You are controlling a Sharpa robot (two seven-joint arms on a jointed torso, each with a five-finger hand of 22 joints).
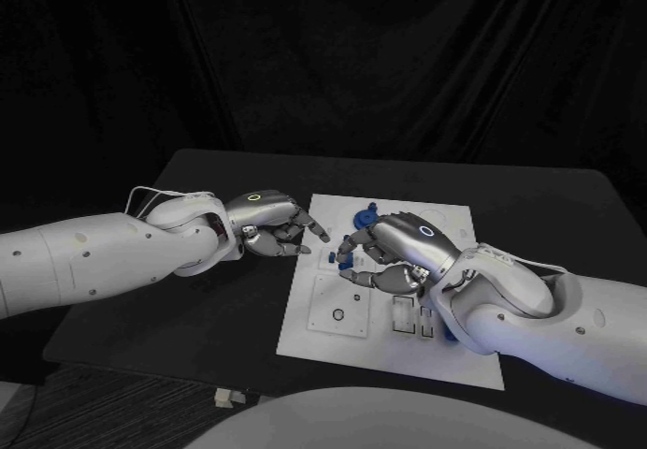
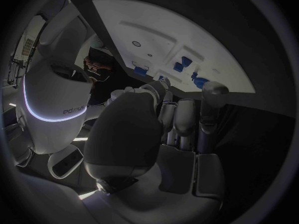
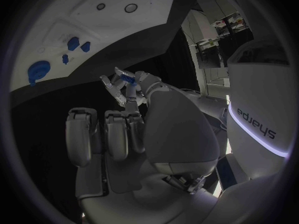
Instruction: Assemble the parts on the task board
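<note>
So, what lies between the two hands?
In the head view, the board's left edge lies between the left hand and the right hand. The right wrist view shows a blue part pinched in the left hand's fingers.

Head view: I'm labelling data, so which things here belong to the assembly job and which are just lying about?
Belongs to the job:
flat white task board
round blue part on it
small blue part, pinched by the left hand
right hand over the board

Just there:
black table
black curtain
</note>
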